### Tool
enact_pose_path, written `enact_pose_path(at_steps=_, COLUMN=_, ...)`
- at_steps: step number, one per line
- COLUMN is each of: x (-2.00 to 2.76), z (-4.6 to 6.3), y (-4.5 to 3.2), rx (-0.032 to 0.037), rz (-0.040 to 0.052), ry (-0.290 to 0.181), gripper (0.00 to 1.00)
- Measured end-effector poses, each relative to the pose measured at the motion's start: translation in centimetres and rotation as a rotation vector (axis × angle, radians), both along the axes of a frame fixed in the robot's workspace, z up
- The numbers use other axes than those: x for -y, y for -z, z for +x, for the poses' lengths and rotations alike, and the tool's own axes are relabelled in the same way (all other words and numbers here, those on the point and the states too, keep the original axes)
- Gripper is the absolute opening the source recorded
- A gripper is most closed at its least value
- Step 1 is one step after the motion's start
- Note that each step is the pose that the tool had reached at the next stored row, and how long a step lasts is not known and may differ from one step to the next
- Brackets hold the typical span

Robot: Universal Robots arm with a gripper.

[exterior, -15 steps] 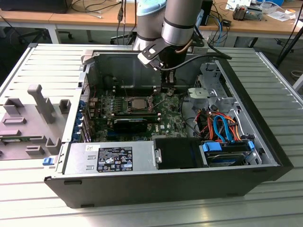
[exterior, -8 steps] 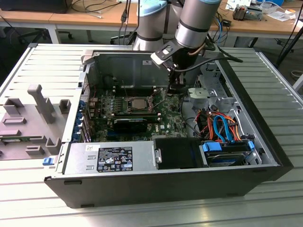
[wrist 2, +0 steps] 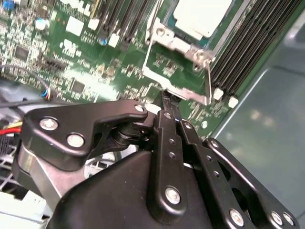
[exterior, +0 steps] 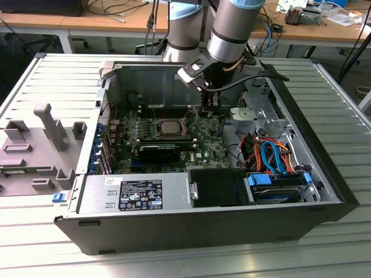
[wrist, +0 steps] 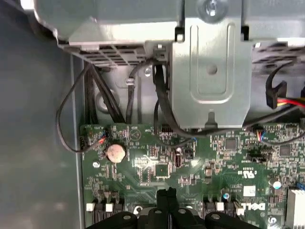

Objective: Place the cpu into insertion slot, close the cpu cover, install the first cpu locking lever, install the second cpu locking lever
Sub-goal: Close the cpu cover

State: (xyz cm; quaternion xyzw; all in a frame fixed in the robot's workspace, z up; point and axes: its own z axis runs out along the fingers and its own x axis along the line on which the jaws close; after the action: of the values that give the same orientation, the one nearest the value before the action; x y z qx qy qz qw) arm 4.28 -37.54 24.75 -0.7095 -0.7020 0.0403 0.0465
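Observation:
An open computer case [exterior: 324,174] lies on the table with its green motherboard [exterior: 203,139] showing. The insertion slot [exterior: 172,127] holds the cpu [wrist 2: 199,16], whose silvery top faces up. The cpu cover [wrist 2: 172,42] is the silvery frame standing open beside the socket. A thin metal lever rod [wrist 2: 208,78] runs along the socket's side by the memory slots. My gripper [wrist 2: 166,101] is shut with nothing between its fingers. Its tips are at the free edge of the open cpu cover, on the exterior view's right of the socket [exterior: 209,111]. The first wrist view shows the tips [wrist: 166,192] low over the board.
A grey metal drive cage [wrist: 209,71] with black cables stands beyond the board's edge. Long black memory slots [wrist 2: 248,52] flank the socket. A labelled silvery-grey power supply [exterior: 142,194] and orange and blue cables [exterior: 269,153] fill the case's near side. A grey fixture tray [exterior: 40,145] lies outside the case.

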Motion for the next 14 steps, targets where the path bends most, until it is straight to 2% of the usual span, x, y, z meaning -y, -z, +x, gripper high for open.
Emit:
enact_pose_path(at_steps=4, x=0.08, z=-0.6, y=0.0, rx=0.002, rz=-0.0001, ry=0.0, gripper=0.11)
enact_pose_path(at_steps=5, x=0.14, z=-1.2, y=0.0, rx=0.0024, rz=0.0002, ry=0.0, gripper=0.11)
enact_pose_path(at_steps=6, x=0.14, z=-1.6, y=0.04, rx=0.0024, rz=0.0074, ry=-0.003, gripper=0.11)
enact_pose_path(at_steps=7, x=0.16, z=-1.9, y=0.05, rx=0.0025, rz=0.0109, ry=-0.006, gripper=0.11)
enact_pose_path(at_steps=9, x=0.27, z=-2.5, y=0.07, rx=0.0024, rz=0.0131, ry=-0.014, gripper=0.11)
enact_pose_path(at_steps=14, x=0.28, z=-2.7, y=0.07, rx=0.0024, rz=0.0135, ry=-0.014, gripper=0.11)
